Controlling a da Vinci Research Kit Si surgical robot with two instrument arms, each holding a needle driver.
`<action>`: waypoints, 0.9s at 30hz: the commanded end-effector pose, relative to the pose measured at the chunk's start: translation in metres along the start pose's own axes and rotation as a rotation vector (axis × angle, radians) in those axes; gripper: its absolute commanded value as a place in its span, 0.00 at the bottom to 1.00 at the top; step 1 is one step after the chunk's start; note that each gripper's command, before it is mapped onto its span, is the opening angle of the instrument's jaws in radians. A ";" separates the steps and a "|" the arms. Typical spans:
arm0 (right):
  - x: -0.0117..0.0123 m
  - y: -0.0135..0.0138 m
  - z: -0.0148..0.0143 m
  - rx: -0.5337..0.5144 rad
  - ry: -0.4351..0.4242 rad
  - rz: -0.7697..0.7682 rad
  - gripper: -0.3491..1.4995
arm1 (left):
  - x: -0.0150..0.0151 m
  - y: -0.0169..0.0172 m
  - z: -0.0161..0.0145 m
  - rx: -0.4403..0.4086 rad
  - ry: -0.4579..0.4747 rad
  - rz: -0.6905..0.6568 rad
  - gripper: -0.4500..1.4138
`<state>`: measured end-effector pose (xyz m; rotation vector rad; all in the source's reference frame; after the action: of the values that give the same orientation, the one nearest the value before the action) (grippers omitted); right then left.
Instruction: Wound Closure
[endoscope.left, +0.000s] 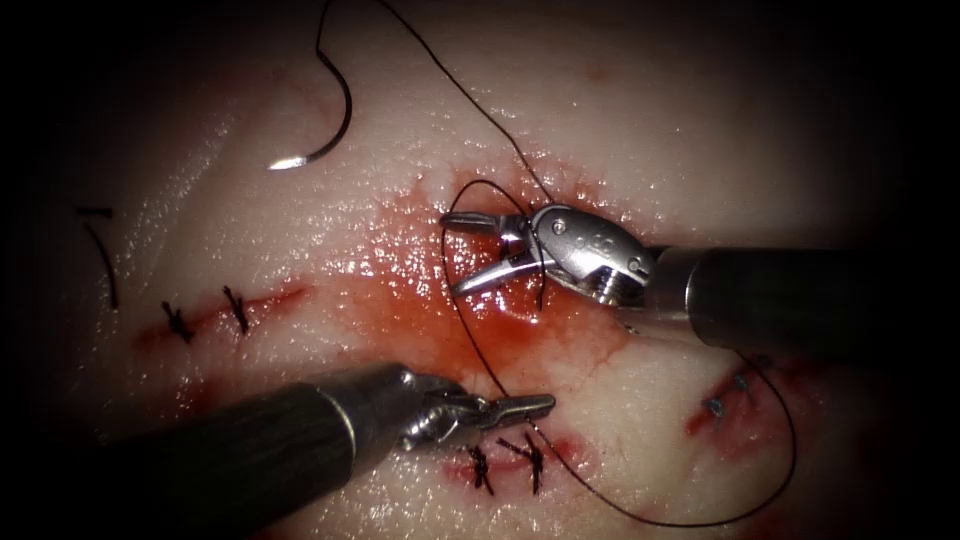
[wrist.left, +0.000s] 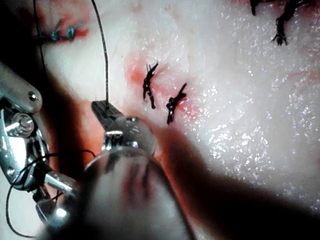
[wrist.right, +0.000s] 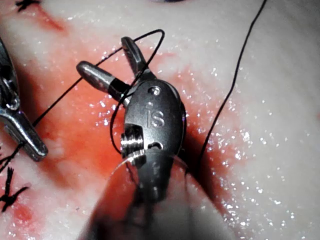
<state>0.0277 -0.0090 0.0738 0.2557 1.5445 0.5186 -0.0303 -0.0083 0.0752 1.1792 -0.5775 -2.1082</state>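
My left tool's fingers are clamped on the thin black thread just far of the two dark stitches at the near part of the pale, wet pork tissue. My right tool's fingers are spread wide and hold nothing, with a loop of that thread wound round them, which the right wrist view shows crossing both fingers. The curved steel needle lies loose on the tissue at far left, well apart from both tools and not in the tissue, its bright tip pointing left. From there the thread runs to the loop, and a long slack bight sweeps out to the near right. I judge this to be knot tying, with the wrap laid on my right tool; the next move would call for the open fingers to take a thread end without shedding the loop. Red fluid pools between the tools. More stitches close a short cut at left, another pair sits at right, and a cut thread scrap lies far left. The tissue fades into darkness at its edges, so I cannot make out the surface under it or the room.
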 end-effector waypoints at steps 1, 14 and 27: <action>-0.0004 0.0000 0.0006 -0.001 0.007 0.003 0.83 | -0.0003 0.0004 0.0009 0.004 0.003 -0.026 0.00; -0.0001 0.0000 0.0025 -0.046 0.009 0.006 0.90 | 0.0026 0.0010 0.0039 -0.012 0.090 -0.008 0.00; -0.0019 0.0006 0.0025 -0.186 -0.316 -0.238 0.90 | 0.0050 -0.0032 -0.0006 -0.010 0.171 0.106 0.00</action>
<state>0.0296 -0.0090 0.0754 0.0007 1.1745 0.4032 -0.0320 -0.0095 0.0687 1.2827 -0.5475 -1.8914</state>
